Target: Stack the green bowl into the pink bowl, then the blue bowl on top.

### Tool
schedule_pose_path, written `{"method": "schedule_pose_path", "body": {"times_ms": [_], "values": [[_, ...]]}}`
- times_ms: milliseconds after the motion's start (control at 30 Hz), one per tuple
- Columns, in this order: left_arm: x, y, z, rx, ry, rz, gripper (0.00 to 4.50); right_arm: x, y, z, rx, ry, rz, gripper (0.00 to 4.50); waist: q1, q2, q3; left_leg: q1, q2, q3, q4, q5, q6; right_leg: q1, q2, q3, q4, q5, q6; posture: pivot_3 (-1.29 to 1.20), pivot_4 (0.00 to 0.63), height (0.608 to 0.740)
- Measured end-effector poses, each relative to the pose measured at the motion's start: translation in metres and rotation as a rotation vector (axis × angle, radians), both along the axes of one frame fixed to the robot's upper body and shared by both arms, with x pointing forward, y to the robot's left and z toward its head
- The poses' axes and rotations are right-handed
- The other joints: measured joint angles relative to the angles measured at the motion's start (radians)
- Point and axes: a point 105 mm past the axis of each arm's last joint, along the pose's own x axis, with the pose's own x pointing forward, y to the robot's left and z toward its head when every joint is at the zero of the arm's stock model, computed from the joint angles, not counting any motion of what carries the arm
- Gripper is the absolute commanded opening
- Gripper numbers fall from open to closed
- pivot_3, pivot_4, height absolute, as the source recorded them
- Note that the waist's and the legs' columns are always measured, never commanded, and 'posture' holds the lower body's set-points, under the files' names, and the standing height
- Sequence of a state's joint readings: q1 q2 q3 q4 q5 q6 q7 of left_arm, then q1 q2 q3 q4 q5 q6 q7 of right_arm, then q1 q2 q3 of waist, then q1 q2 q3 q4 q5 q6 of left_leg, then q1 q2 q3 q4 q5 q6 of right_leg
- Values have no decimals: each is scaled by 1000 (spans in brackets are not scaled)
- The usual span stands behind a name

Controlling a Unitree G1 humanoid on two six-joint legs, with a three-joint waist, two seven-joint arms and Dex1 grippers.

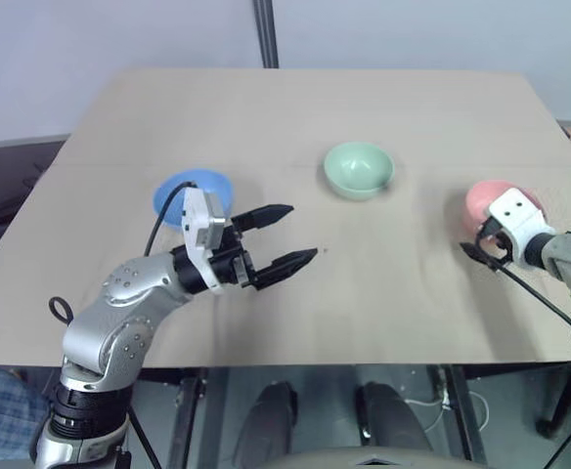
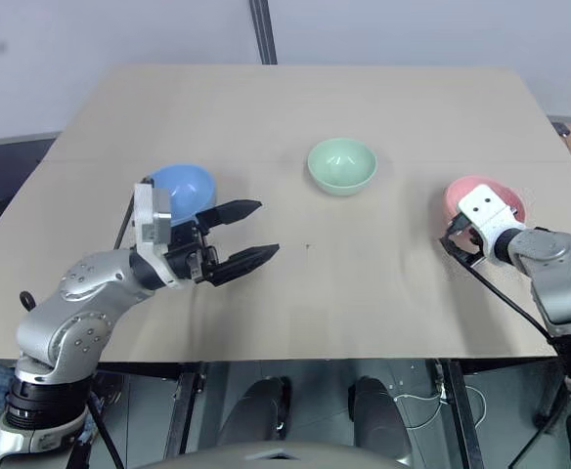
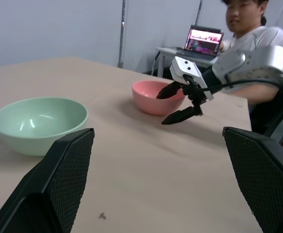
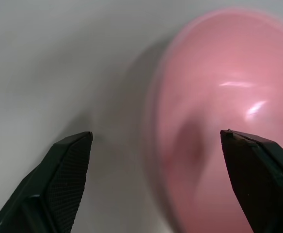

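The blue bowl point(image 1: 193, 191) sits on the left of the table, the green bowl point(image 1: 358, 169) near the middle and the pink bowl point(image 1: 491, 200) on the right, all upright and apart. My left gripper point(image 1: 281, 237) hovers open above the table just right of the blue bowl, pointing toward the pink bowl, with nothing between its fingers. My right gripper point(image 3: 175, 103) is open at the pink bowl's point(image 4: 228, 111) near rim. It straddles that rim, one finger over the bowl's inside and the other outside over the table.
The wooden table point(image 1: 393, 293) has wide bare stretches in front and behind the bowls. A dark pole point(image 1: 265, 34) stands at its far edge. Beyond the pink bowl's side, a person point(image 3: 258, 34) sits by a laptop point(image 3: 203, 40).
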State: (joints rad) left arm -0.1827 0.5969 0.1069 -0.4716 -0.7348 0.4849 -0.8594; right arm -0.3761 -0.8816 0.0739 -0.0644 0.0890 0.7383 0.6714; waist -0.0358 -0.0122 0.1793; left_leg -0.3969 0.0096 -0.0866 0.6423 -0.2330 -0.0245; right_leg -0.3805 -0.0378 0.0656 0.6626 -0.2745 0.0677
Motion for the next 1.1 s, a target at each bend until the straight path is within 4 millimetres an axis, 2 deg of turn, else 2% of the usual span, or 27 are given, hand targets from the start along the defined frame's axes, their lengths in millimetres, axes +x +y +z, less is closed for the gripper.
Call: {"method": "schedule_pose_path", "body": {"times_ms": [133,233,267,433,533,567,700,733,767,833,867,1000,1100], "values": [[-3,2,-6,10,13,-5,4500,1,1,-3,-13,48,25,1765,0,0,0,0,0,0,0,0,0,0,0,0,0,0,0,0,150,740],[-4,4,-11,21,22,-2,4500,2,-2,-3,-27,47,24,194,0,0,0,0,0,0,0,0,0,0,0,0,0,0,0,0,150,740],[-4,4,-11,24,20,0,4500,5,-1,2,-37,27,29,29,0,0,0,0,0,0,0,0,0,0,0,0,0,0,0,0,150,740],[-6,5,-14,22,22,5,4500,4,0,3,-50,18,50,29,-1,-2,0,0,0,0,0,0,0,0,0,0,0,0,0,0,150,740],[-6,5,-14,21,21,5,4500,2,13,4,-69,-7,140,29,-1,-1,0,0,0,0,0,0,0,0,0,0,0,0,0,0,150,740],[-6,6,-14,22,20,5,4500,-1,24,6,-72,-17,186,29,-4,0,1,0,0,0,0,0,0,-1,0,0,1,0,0,0,150,740],[-5,8,-18,38,21,9,4500,-17,88,22,22,-71,378,29,-5,0,1,0,1,-1,-1,0,0,-1,1,-1,1,0,0,0,150,740],[-5,8,-19,39,22,10,4500,-23,109,23,54,-78,434,29,-4,0,1,0,1,-1,-1,0,0,-1,1,-1,1,0,0,0,150,740],[-4,9,-19,41,22,11,4500,-25,113,24,62,-80,447,29,-4,0,1,0,1,-1,-1,0,0,-1,1,-1,1,0,0,0,150,740],[-2,11,-22,54,22,26,4500,-39,150,22,126,-73,525,29,-3,0,1,-1,1,-1,-1,0,0,-1,1,-1,1,0,0,0,150,740],[-1,11,-23,56,23,28,4500,-44,159,20,135,-58,556,29,0,0,1,-1,0,-2,-1,0,0,-1,1,-1,0,0,0,0,150,740],[2,11,-29,76,34,30,4500,-51,176,3,78,-15,568,29,4,-1,1,-1,0,-2,-1,0,0,-2,-1,-2,0,0,0,0,150,740],[4,12,-32,82,42,22,4500,-59,190,1,44,-14,615,29,0,-1,1,-1,0,-2,-1,0,0,-2,0,-2,1,0,0,0,150,740]]}}
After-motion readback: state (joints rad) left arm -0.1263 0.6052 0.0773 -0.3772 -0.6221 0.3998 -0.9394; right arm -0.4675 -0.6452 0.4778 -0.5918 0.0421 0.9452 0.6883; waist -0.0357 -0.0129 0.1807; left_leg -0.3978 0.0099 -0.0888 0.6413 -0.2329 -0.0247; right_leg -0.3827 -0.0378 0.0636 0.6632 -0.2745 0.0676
